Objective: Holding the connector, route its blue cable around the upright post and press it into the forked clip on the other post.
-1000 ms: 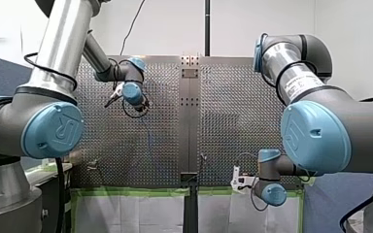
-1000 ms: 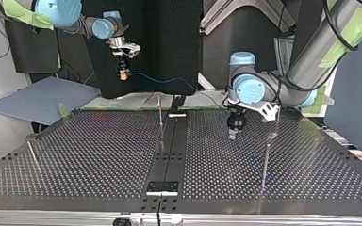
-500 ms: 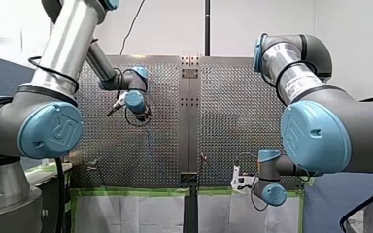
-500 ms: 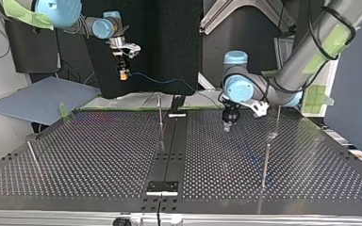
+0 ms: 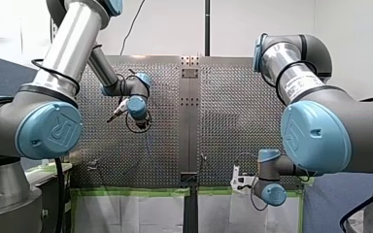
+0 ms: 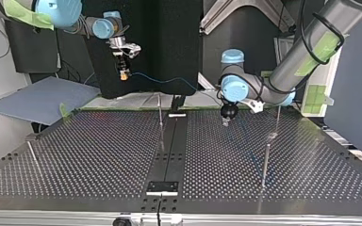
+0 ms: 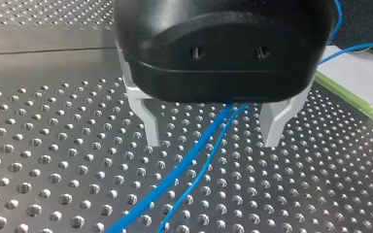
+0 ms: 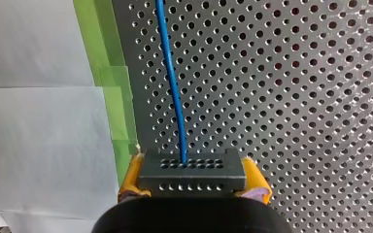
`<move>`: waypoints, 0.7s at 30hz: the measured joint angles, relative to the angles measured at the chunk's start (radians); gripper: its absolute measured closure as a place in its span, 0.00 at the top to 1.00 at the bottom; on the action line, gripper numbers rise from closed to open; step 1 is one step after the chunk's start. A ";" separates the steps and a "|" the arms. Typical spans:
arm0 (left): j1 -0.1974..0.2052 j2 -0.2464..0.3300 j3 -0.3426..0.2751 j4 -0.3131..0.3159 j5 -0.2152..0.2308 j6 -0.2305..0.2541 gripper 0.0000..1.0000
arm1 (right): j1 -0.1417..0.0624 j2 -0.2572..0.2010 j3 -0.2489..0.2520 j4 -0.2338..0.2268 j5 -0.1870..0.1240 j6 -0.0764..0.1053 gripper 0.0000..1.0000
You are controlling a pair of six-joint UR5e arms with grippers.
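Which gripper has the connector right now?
My right gripper: its yellow pads are clamped on the dark connector, with the blue cable leading out of it. My left gripper is open, its fingers straddling the cable over the table.

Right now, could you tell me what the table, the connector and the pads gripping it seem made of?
The table looks bare, shiny metal with punched holes; the connector dark grey, matte, likely moulded plastic, with rows of small holes; the pads yellow, dull, possibly rubber or foam, unclear.

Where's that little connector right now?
The connector is clamped between the yellow pads of my right gripper, raised at the top view's upper left above the table's green-taped edge.
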 joint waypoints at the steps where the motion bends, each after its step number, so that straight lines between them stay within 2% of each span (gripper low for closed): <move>1: 0.000 0.000 0.000 -0.002 -0.001 -0.001 0.99 | 0.000 0.000 0.000 0.001 0.000 0.000 0.00; 12: -0.010 -0.001 0.000 -0.041 0.009 -0.025 0.99 | 0.002 0.000 0.000 0.001 0.000 0.000 0.00; 21: -0.020 -0.031 -0.030 -0.028 -0.004 -0.064 0.99 | 0.008 0.000 -0.009 0.010 -0.001 0.000 0.00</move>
